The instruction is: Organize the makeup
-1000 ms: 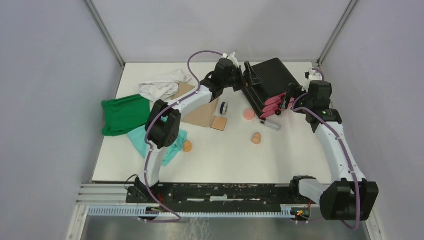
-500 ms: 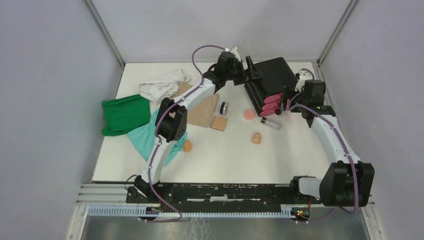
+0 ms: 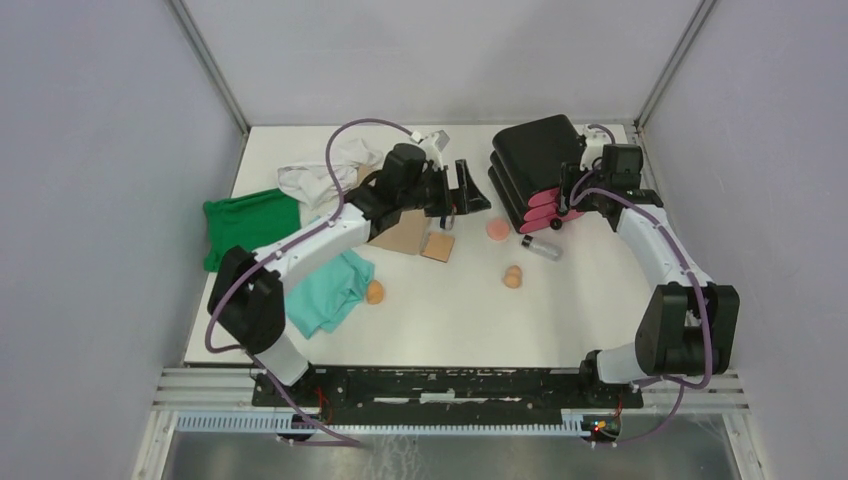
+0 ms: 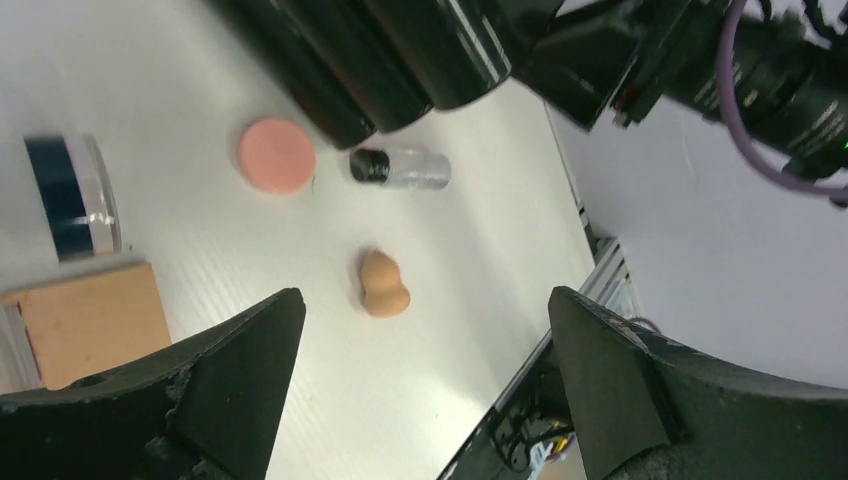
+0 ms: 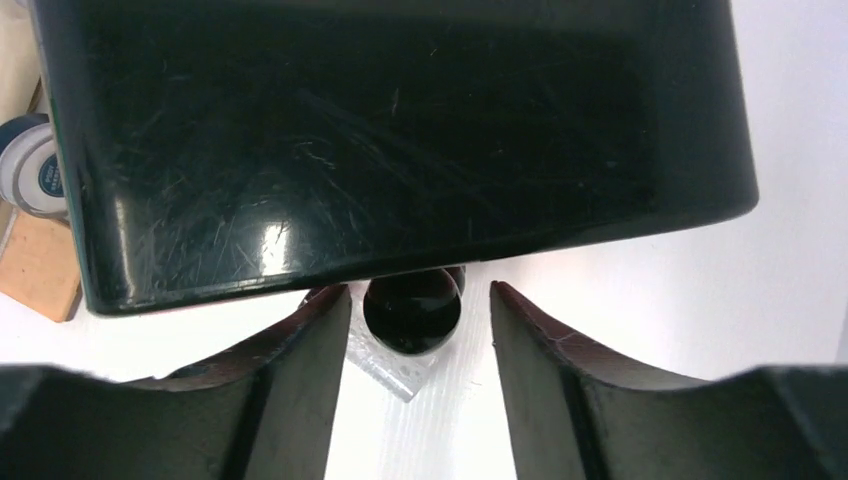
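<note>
The vial (image 3: 541,247) lies on its side on the table (image 3: 450,320), just on the near side of the black box (image 3: 535,150) that fills the far right corner. Its long axis runs roughly parallel to the far edge. The black cap points toward the left edge, and the clear body tilts slightly toward the near edge at its right end.

The salmon-pink puff (image 3: 497,229) lies flat just left of the vial, close to the box's pink drawers (image 3: 545,210). An egg-shaped sponge (image 3: 513,277) rests on its side nearer the near edge, apart from both. A second sponge (image 3: 375,291) sits toward the left, beside the teal cloth (image 3: 325,290). The tan square pad (image 3: 437,246) lies flat near the middle of the table. The small jar (image 4: 68,195) is just beyond it toward the far edge.

The left gripper (image 3: 470,190) hangs over the jar with its jaws spread wide and nothing between them. The right gripper (image 5: 420,385) is up against the drawer side of the box. Its jaws are partly apart and hold nothing. In the right wrist view the box's round black drawer knob shows end-on through the gap, beyond the fingertips.
</note>
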